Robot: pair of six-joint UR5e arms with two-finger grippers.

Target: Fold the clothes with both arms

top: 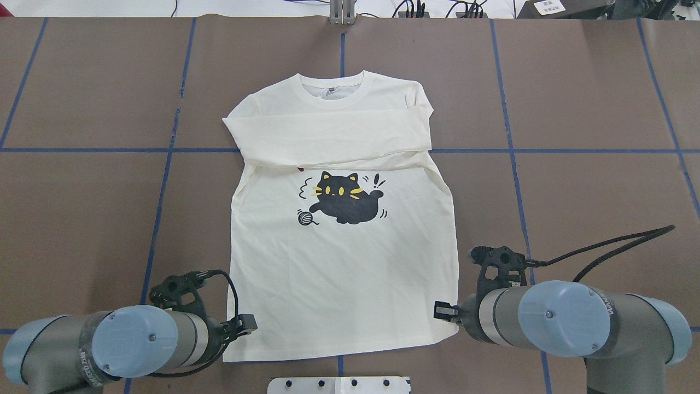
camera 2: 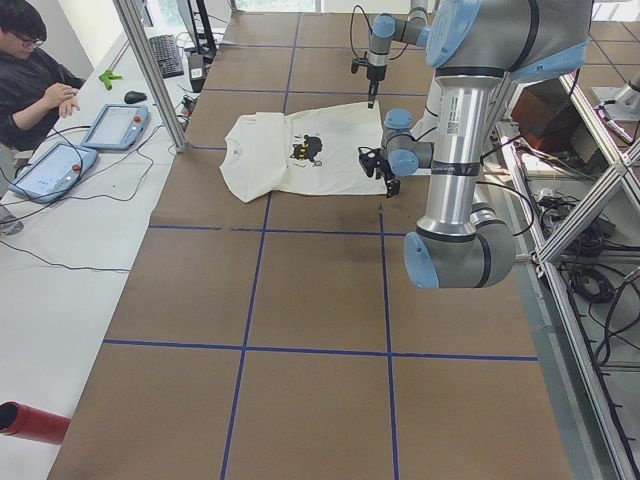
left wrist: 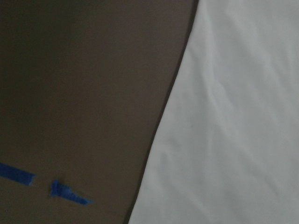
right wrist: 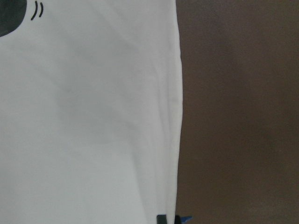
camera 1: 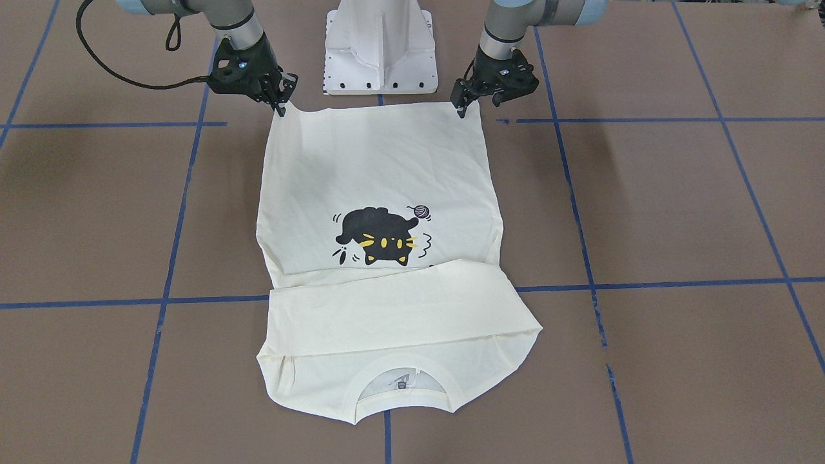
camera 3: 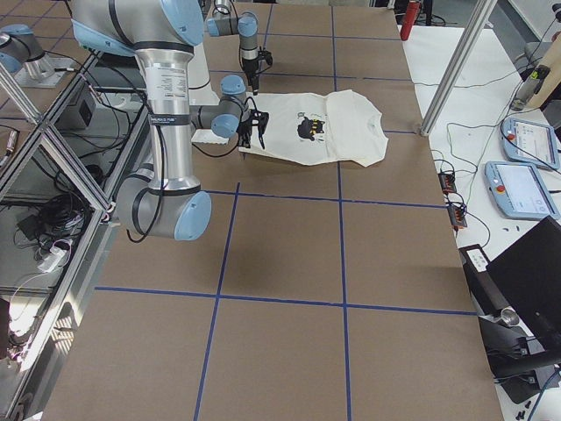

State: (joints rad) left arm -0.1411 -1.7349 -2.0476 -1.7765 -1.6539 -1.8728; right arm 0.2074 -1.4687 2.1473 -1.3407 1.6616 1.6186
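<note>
Shirt lies lengthwise, print up, collar farthest from both jaws, the right clenching one hem corner, the left still open at the other.

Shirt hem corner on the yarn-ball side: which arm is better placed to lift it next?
Left. The left gripper sits right at that corner of the shirt; the right gripper is at the opposite hem corner.

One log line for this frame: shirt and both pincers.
shirt: flat, print up, sleeves folded across chest | left pincer: at hem corner, open | right pincer: at other hem corner, gripping it
</note>
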